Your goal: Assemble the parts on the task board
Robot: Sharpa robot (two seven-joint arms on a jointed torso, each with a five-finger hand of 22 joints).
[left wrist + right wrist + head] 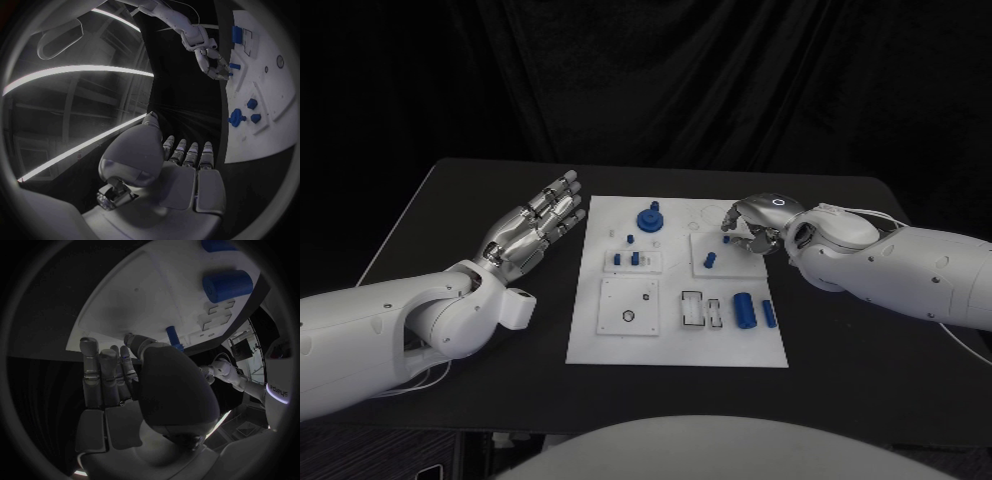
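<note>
Fingertips (733,228) of the right hand (759,224) are curled toward a small blue peg (728,238) at the task board's (678,345) far right; whether it is pinched cannot be told. The peg should be kept upright and lowered squarely. The left hand (531,229) is held open, fingers spread, beside the board.

White rounded arms, silver jointed left hand (531,228), right hand (759,222)
</note>
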